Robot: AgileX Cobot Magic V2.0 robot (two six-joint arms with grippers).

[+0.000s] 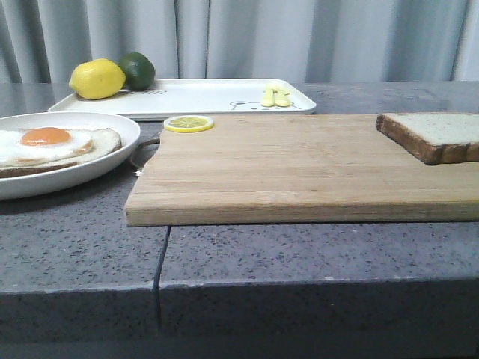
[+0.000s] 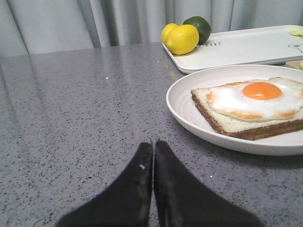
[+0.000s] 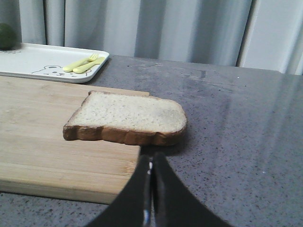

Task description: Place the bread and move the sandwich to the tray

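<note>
While both arms sit low over the grey tabletop point(image 1: 299, 254), your left gripper point(image 2: 152, 144) has its jaws pressed together on nothing, with bare stone all around the tips. Your right gripper point(image 3: 150, 163) is likewise closed and empty, its tips just short of the bread point(image 3: 128, 117).

That bread lies flat on the right end of the cutting board point(image 1: 299, 168), one crusted side hanging past the board's edge over the tabletop. The rest of the board is free apart from a lemon slice point(image 1: 188, 123) at its far left corner.

To the left, just beside the board, you see the sandwich point(image 2: 251, 106), a single slice under a fried egg, in the round plate point(image 2: 189, 118).

Farther back lies the tray point(image 1: 209, 97), its middle open; a lemon point(image 1: 97, 78) and lime point(image 1: 137, 70) crowd its left end, and small yellow cutlery point(image 1: 275, 96) rests near its right.
</note>
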